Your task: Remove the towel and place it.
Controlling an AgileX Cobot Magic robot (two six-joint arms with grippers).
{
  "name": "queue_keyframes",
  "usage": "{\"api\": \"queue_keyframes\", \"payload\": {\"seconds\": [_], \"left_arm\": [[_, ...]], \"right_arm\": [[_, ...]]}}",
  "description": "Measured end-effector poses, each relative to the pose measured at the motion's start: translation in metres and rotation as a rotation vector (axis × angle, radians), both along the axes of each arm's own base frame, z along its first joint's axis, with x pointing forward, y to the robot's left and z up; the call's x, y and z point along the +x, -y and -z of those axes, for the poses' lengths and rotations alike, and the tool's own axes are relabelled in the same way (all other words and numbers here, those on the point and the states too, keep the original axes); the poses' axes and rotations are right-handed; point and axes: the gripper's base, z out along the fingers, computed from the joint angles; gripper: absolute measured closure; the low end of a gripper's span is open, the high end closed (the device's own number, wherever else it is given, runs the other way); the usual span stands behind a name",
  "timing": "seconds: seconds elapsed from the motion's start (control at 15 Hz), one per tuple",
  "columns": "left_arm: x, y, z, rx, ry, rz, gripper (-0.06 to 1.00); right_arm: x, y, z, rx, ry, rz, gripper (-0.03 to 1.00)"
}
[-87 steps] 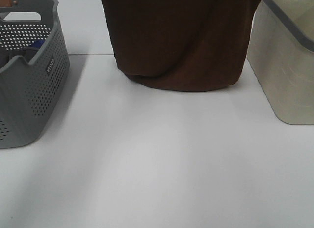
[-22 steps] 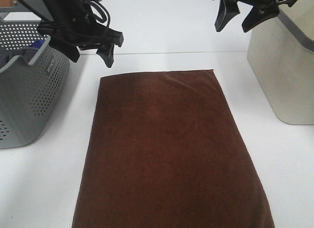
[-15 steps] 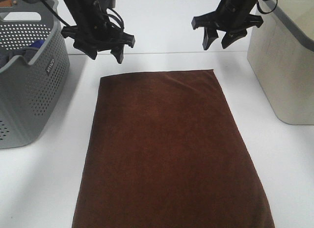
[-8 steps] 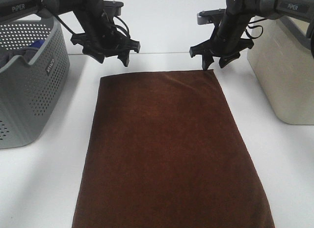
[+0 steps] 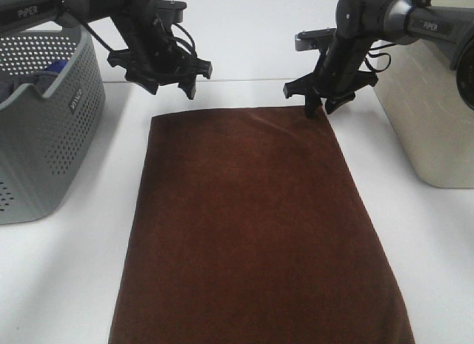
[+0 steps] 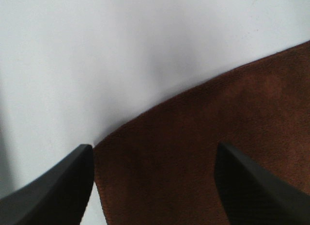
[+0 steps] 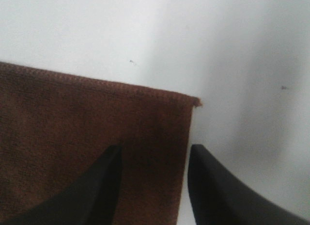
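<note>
Towel (image 5: 255, 225) is out of the basket and lies flat on the counter (image 5: 67, 285), long axis running from the near edge toward the arms. The near end is cut off by the exterior frame. It sits between the grey perforated basket (image 5: 44, 136) on the left and the beige bin (image 5: 429, 114) on the right, touching neither. A blue cloth (image 5: 53, 66) is inside the basket. Left end effector (image 5: 170, 88) is released, jaws wide apart, above the towel's far-left corner. The wrist view shows that rounded corner between the 2 fingers (image 6: 48, 186), nothing gripped. Right end effector (image 5: 321, 107) is at the far-right corner, also released, with a narrower gap. 1 finger (image 7: 104, 186) is over the cloth, the other over bare counter just beside the side edge, so the hemmed edge sits in the gap. Can't tell whether its tips touch the fabric.
</note>
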Motion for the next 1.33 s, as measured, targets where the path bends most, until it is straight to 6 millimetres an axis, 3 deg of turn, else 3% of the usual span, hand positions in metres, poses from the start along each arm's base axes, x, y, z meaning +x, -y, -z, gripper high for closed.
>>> {"api": "queue_keyframes", "payload": {"seconds": [0.47,0.53,0.67,0.73,0.93,1.07,1.33], "left_arm": [[-0.001,0.0,0.0,0.002,-0.009,-0.002,0.27],[-0.001,0.0,0.0,0.002,-0.009,-0.002,0.27],[-0.001,0.0,0.0,0.002,-0.009,-0.002,0.27],[-0.001,0.0,0.0,0.002,-0.009,-0.002,0.27],[-0.001,0.0,0.0,0.001,-0.008,-0.002,0.27],[0.001,-0.001,0.002,-0.001,0.004,-0.021,0.27],[0.003,-0.001,0.024,0.017,-0.025,-0.045,0.27]], "right_arm": [[0.0,0.0,0.01,-0.004,-0.012,0.005,0.56],[0.0,0.0,0.01,0.003,-0.013,0.007,0.62],[0.0,-0.001,0.01,0.001,-0.021,0.006,0.89],[-0.001,-0.001,0.01,-0.004,-0.025,0.005,0.96],[-0.002,0.001,0.008,-0.026,-0.034,0.001,0.97],[-0.003,0.006,-0.004,-0.081,-0.028,-0.007,0.97],[-0.003,0.008,-0.023,-0.091,0.005,0.005,0.97]]}}
